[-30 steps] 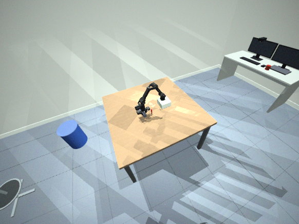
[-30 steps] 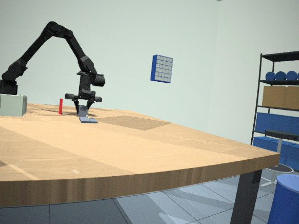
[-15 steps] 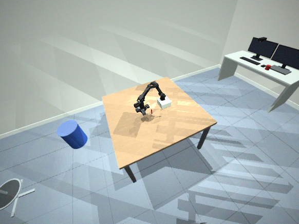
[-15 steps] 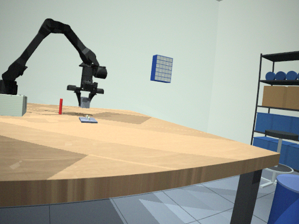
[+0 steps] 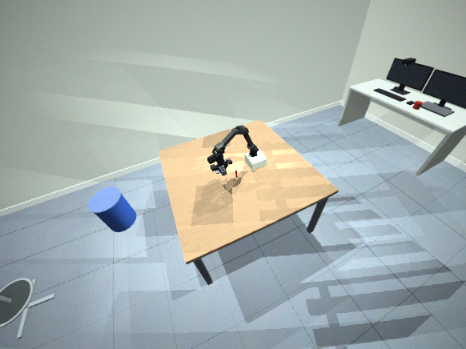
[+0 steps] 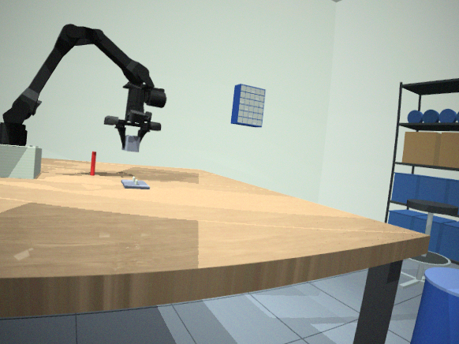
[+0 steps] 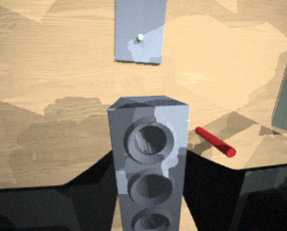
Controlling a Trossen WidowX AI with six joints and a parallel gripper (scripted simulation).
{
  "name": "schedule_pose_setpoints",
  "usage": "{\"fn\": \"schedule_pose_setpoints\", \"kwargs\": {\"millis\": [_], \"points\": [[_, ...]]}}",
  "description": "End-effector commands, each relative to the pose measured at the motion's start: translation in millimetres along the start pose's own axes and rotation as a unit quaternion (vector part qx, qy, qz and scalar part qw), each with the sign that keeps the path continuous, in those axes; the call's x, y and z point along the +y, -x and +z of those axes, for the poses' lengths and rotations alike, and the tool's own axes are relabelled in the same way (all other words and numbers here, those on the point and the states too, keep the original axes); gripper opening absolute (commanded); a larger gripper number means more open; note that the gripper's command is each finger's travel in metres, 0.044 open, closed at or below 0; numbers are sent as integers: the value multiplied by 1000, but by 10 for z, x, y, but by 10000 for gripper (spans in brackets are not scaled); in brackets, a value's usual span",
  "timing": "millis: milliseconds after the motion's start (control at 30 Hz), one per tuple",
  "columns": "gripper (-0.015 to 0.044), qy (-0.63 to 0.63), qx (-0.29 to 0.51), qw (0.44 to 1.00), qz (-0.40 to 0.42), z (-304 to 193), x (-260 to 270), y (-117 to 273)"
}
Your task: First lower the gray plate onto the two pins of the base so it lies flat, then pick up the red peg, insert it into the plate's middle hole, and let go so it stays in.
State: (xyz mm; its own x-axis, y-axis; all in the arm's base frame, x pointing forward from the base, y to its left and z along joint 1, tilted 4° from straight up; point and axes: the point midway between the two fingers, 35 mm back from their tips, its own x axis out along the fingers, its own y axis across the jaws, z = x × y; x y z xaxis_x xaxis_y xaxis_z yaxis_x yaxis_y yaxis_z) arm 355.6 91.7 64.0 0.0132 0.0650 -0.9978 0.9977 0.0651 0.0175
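My gripper (image 6: 131,145) (image 7: 144,146) is shut on the gray plate (image 6: 132,142) (image 7: 176,124), gripping it by its two long sides. In the exterior view the plate hangs well above the table. Its round holes face the wrist camera. The flat blue-gray base (image 6: 135,186) (image 7: 135,15) lies on the table below and toward the exterior camera, apart from the plate. Both pins show in the exterior view; one pin (image 7: 140,37) shows in the wrist view. The red peg (image 5: 236,173) (image 6: 93,163) (image 7: 215,141) stands upright on the table, beside the plate and toward the arm's mount.
The arm stands on a white block (image 5: 256,161) (image 6: 24,162) on the wooden table (image 5: 280,212) (image 6: 236,229). A blue cylinder (image 5: 116,212) is beyond the table's edge. A desk with monitors stands far off in the top view.
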Motion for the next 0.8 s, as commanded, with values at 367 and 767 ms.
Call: {"fn": "schedule_pose_setpoints", "kwargs": {"millis": [367,767], "points": [[0,1,2,1000,5,30,-34,405],[0,-11,-8,1000,6,307,17,265]]}}
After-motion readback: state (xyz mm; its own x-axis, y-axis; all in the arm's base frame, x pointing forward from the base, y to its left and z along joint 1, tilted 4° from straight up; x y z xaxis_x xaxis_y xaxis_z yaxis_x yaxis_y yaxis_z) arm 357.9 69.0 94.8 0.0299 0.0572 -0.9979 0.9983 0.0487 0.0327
